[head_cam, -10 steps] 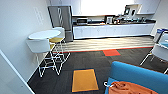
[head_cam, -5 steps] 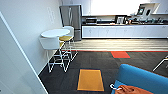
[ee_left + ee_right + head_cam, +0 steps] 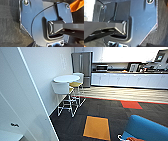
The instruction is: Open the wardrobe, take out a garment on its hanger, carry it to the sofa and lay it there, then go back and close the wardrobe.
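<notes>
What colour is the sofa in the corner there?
Bright blue; the sofa shows best in the head view.

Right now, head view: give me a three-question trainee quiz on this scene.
1. True or false: the orange floor tile lies nearer the camera than the red tile.
2. Which seat is tucked under the round white table? A) white stool B) yellow stool C) blue sofa
3. Fill in: the tall fridge stands at the ___ end of the white counter.

Key: 1 true. 2 B, the yellow stool. 3 left.
</notes>
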You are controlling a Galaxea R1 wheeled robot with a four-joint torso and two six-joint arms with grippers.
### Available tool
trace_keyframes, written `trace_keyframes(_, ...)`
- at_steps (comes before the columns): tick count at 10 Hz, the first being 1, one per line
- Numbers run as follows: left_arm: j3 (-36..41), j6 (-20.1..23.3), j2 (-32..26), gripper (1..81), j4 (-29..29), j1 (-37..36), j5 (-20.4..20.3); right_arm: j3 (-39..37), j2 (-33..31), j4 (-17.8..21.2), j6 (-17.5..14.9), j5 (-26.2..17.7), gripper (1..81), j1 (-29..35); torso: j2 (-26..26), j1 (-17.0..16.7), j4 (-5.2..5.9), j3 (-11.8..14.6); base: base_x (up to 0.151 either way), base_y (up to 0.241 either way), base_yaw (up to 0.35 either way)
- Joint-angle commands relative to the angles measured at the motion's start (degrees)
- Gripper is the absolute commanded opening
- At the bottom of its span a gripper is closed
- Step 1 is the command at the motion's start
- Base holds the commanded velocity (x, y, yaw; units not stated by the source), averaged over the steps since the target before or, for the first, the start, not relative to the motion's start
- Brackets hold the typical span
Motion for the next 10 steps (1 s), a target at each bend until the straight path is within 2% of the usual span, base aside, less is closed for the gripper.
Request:
trace_keyframes(1,-0.38,0.39,-0.88,81.1,0.49,-1.53,2.00,0.07,-0.17,-0.29,0.17,-2.72,81.1,1.44,0.00,0.00,0.00,0.00,0.000,0.000,0.264)
trace_keyframes(10,-0.38,0.57,-0.62,81.1,0.93,-1.53,2.08,-0.01,-0.09,-0.46,0.17,-2.72,81.1,1.53,0.02,0.00,0.00,0.00,0.000,0.000,0.267)
